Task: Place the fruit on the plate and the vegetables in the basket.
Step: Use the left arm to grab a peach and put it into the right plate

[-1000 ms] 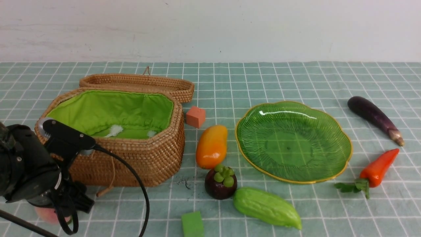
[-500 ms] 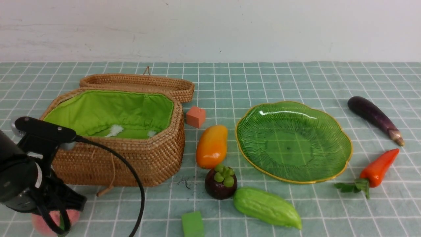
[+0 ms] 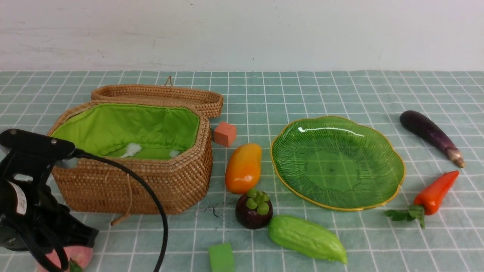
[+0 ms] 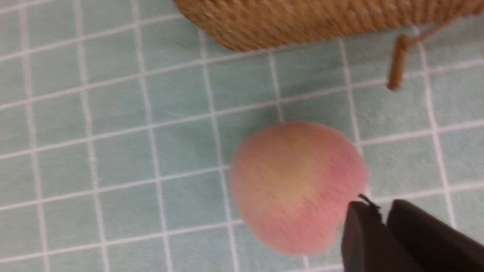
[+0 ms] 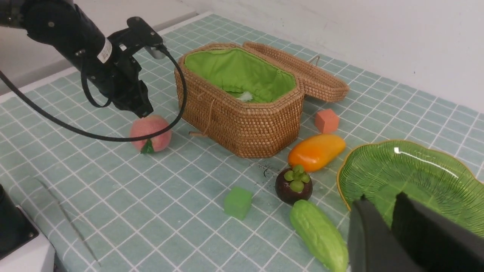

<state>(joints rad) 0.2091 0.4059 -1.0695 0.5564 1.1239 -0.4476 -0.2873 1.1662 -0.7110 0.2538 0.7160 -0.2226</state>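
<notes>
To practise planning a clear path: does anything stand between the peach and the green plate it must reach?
Yes. On a straight line across the table from the peach to the plate, the mango and the mangosteen lie just left of the plate's rim. The basket stands just behind that line.

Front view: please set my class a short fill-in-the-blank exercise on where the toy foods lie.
1. The plate is ____: no fruit lies on it.
2. Between the mango and the bitter gourd sits the dark purple ____.
3. The carrot and the eggplant lie to the plate's ____.
4. The pink fruit at the left gripper is the ____.
Missing words: empty; mangosteen; right; peach.
</notes>
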